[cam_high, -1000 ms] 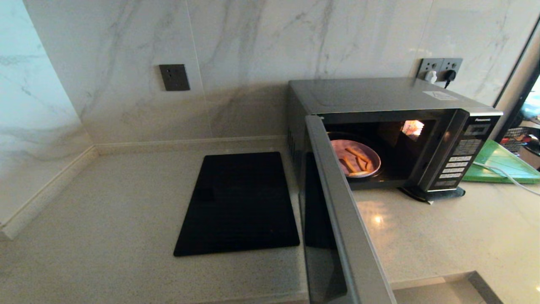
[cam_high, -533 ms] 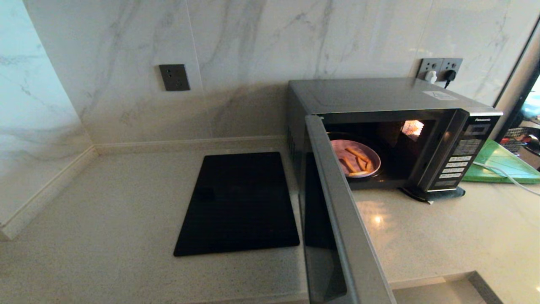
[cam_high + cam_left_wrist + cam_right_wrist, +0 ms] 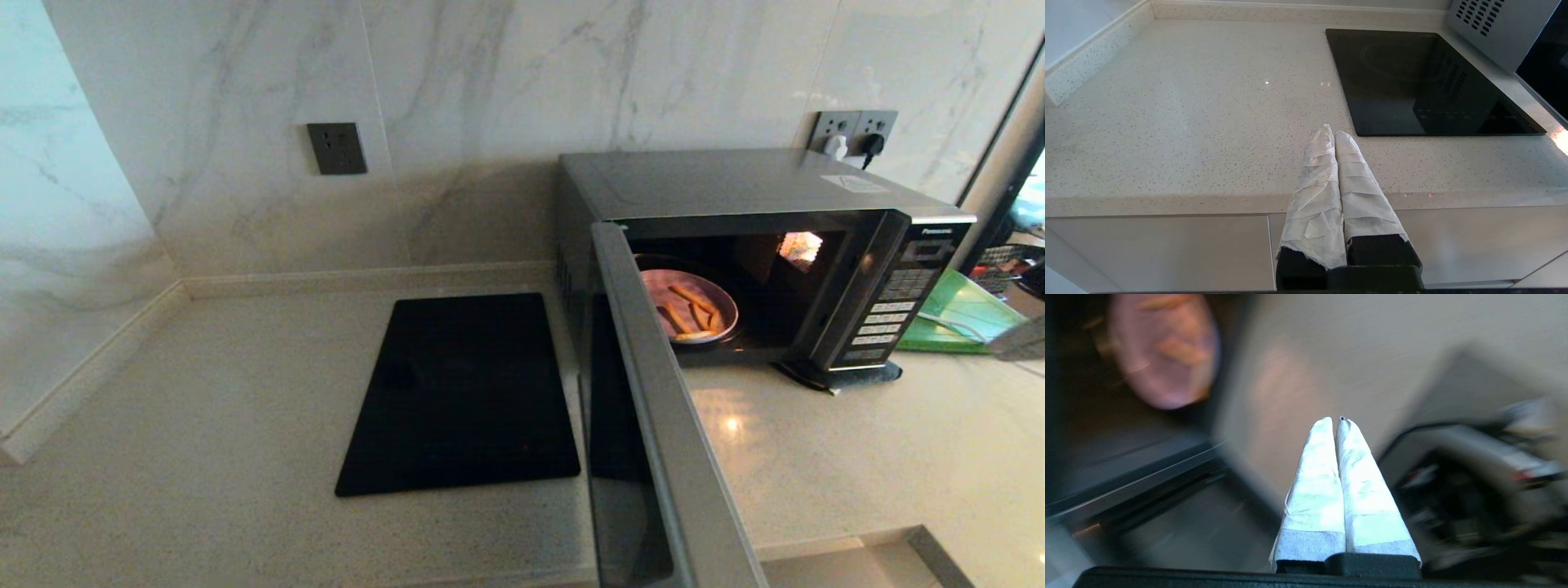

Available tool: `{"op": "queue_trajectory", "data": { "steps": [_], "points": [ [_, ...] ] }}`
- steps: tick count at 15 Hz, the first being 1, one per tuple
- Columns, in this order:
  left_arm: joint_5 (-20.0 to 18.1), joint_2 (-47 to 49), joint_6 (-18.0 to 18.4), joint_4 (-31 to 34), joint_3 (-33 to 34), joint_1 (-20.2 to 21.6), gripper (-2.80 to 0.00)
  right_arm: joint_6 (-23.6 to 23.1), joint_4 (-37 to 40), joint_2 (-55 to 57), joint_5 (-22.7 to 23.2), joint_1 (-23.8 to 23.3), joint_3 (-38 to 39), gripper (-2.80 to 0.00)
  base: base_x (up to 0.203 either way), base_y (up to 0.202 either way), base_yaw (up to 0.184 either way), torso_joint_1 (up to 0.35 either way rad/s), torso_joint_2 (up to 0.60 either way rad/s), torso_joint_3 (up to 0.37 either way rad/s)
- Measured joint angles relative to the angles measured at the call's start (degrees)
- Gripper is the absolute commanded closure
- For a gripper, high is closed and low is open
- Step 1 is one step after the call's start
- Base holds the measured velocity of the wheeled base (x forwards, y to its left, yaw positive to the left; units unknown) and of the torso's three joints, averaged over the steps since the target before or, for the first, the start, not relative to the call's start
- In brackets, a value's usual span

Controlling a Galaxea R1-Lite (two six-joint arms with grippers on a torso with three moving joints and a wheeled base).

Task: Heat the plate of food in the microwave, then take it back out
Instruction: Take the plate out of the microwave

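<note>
The microwave (image 3: 735, 184) stands on the counter with its door (image 3: 653, 408) swung wide open toward me and its inside lit. The pale lilac plate of food (image 3: 690, 306) with orange-tan sticks sits inside on the turntable. In the right wrist view the plate (image 3: 1163, 351) lies ahead and off to one side of my right gripper (image 3: 1336, 419), which is shut and empty, well clear of the opening. A blurred tip of that gripper (image 3: 1020, 341) shows at the head view's right edge. My left gripper (image 3: 1333, 132) is shut, empty, parked over the counter's front edge.
A flat black slab (image 3: 461, 392) lies on the counter left of the microwave. A green board (image 3: 955, 314) and a white cable lie to its right. Wall sockets (image 3: 853, 131) sit behind. The open door juts out past the counter's front edge.
A blurred grey tip of the right gripper has come into the head view at the right edge, in front of the green board. Plate, door and left arm have not moved.
</note>
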Motion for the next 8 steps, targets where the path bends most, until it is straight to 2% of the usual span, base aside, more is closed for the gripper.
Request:
{"op": "queue_trajectory", "data": {
  "steps": [2,5,6,8],
  "points": [
    [0.02,0.00,0.00,0.00,0.00,0.00,0.00,2.42,-0.14,4.49,1.26,2.88,-2.98,0.00,0.000,0.000,0.000,0.000,0.00,0.000],
    [0.02,0.00,0.00,0.00,0.00,0.00,0.00,2.62,0.18,9.50,1.45,5.07,-5.37,0.00,0.000,0.000,0.000,0.000,0.00,0.000],
    [0.02,0.00,0.00,0.01,0.00,0.00,0.00,2.55,0.37,10.80,1.42,5.95,-6.04,-2.80,0.000,0.000,0.000,0.000,0.00,0.000],
    [-0.01,0.00,0.00,0.00,0.00,0.00,0.00,1.93,0.53,13.15,1.54,7.85,-7.72,-2.80,0.000,0.000,0.000,0.000,0.00,0.000]
  ]
}}
